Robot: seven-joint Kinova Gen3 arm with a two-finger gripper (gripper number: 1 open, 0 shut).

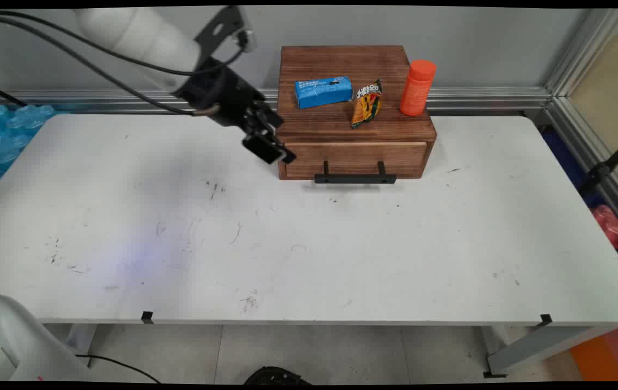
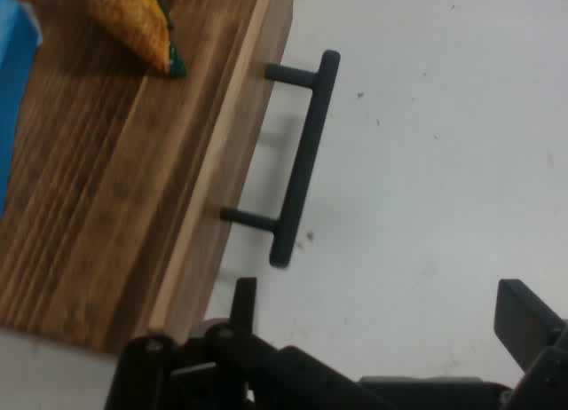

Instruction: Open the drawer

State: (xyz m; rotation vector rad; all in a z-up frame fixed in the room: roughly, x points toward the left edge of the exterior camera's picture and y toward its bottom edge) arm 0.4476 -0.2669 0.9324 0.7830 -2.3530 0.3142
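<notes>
Hovering open, end effector (image 1: 270, 145) sits left of drawer handle (image 1: 354, 177).

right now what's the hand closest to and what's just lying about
By the hand: open black two-finger hand, brown wooden drawer box, black bar handle.
Lying about on top: blue rectangular carton, orange-yellow snack packet, orange cylindrical bottle.

A dark-stained wooden drawer box (image 1: 355, 116) with visible grain sits in the upper centre, its handle (image 1: 354, 177) matt black, likely metal. On top lie a blue carton (image 1: 323, 91) that looks like printed card, a glossy crinkled snack packet (image 1: 367, 104) and a smooth orange plastic bottle (image 1: 417, 88). The white table (image 1: 309, 244) is smooth but scuffed.
</notes>
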